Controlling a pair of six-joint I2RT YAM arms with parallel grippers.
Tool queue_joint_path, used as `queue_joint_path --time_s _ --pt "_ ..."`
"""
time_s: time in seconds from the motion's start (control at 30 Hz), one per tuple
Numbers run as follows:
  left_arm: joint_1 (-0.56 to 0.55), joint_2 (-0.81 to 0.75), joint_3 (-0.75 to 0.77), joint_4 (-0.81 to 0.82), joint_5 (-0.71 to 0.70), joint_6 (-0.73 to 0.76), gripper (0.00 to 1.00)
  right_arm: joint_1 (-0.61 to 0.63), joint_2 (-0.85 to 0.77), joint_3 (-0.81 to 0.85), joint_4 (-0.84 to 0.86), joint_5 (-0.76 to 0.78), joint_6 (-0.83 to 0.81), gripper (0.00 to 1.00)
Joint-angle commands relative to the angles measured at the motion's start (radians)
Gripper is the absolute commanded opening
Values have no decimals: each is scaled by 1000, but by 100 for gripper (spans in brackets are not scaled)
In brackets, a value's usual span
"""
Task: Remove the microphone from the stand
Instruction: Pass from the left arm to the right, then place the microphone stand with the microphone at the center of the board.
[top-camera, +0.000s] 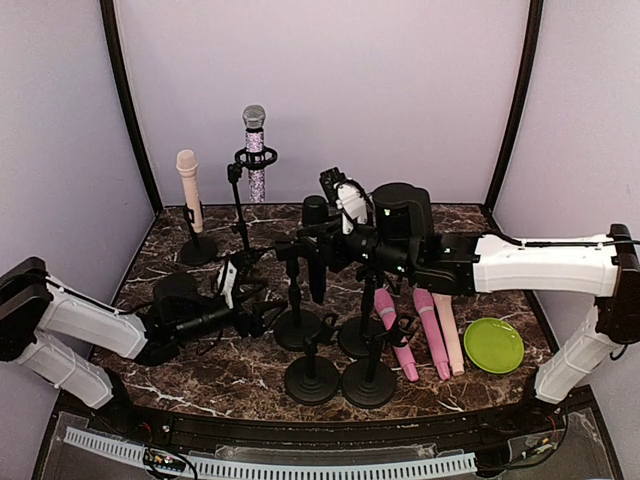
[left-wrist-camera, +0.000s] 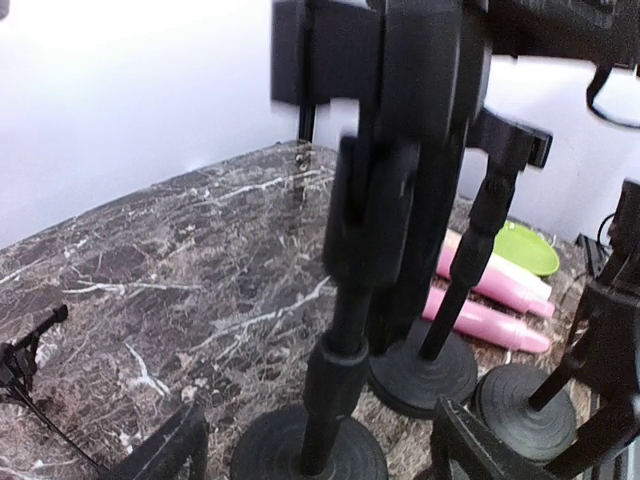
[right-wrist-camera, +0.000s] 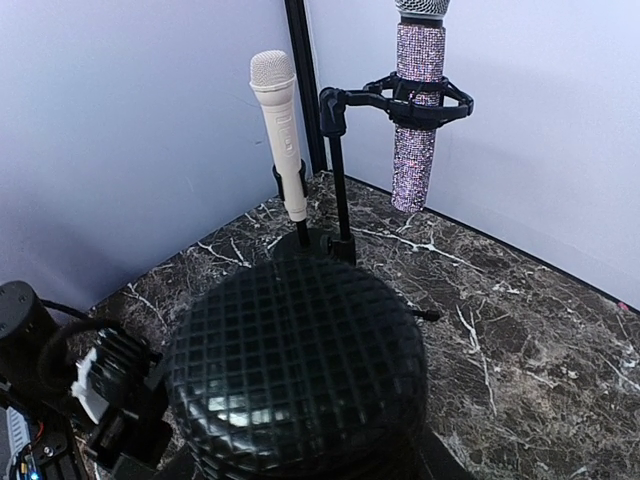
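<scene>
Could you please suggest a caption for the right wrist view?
Black microphone fills the foreground; white microphone and glitter microphone sit in stands behind.

Pale lilac walls (top-camera: 330, 90) enclose a dark marble-patterned table (top-camera: 215, 375) with black corner posts (top-camera: 128, 100).
</scene>
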Motion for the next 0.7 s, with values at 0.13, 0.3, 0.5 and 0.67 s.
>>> queue_joint_path --time_s 0.13,0.3,0.5,0.67 --pt "0 -288 161 -500 -3 -33 87 11 -2 -56 48 -25 7 18" --pt "15 -368 263 -755 86 -36 90 12 20 -59 54 -37 5 17" --pt "125 -333 422 -980 316 49 93 13 32 -61 55 -91 1 18" --pt "184 -285 509 -1081 448 215 94 12 38 -65 54 -120 10 23"
